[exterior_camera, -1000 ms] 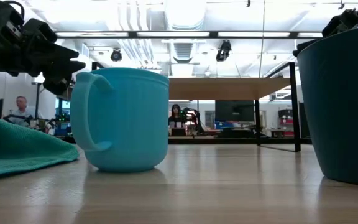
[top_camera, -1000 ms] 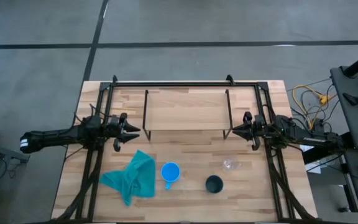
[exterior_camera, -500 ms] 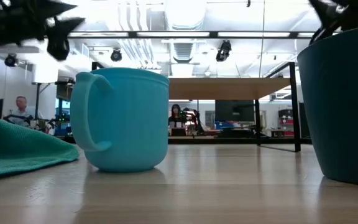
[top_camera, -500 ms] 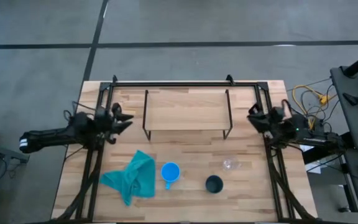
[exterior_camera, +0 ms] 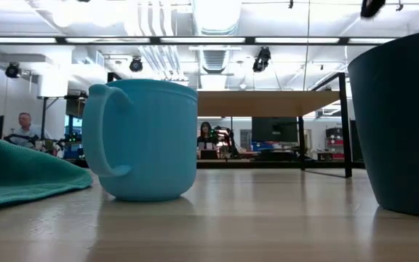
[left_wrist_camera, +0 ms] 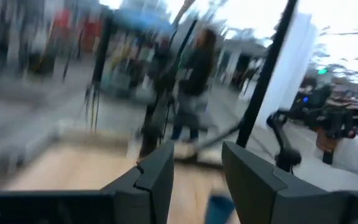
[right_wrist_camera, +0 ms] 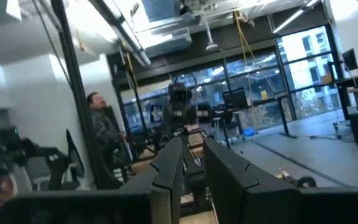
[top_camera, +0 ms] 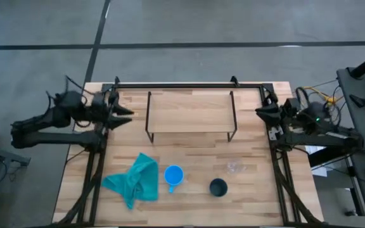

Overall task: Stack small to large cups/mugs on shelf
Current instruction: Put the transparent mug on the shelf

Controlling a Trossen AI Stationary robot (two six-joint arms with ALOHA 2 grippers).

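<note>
The bright blue mug (top_camera: 173,175) (exterior_camera: 148,138), the dark teal-black cup (top_camera: 218,187) (exterior_camera: 402,124) and the tiny clear glass (top_camera: 235,167) stand upright on their bases on the near half of the table. The shelf (top_camera: 191,111) (exterior_camera: 268,102) stands on its thin black legs at the far middle, and its plank carries nothing. My left gripper (top_camera: 124,109) (left_wrist_camera: 197,169) hovers open, left of the shelf. My right gripper (top_camera: 260,113) (right_wrist_camera: 194,158) hovers right of the shelf with a narrow gap between its fingers. Neither gripper holds anything.
A crumpled teal cloth (top_camera: 134,180) (exterior_camera: 20,171) lies left of the blue mug. Black frame rails (top_camera: 189,85) run along the far edge and down both sides of the table. People and desks show in the room beyond.
Both grippers have risen and drawn back from the shelf's ends, the left toward the far-left, the right toward the far-right. They have left the low view through its top. The cups, cloth and shelf have stayed put.
</note>
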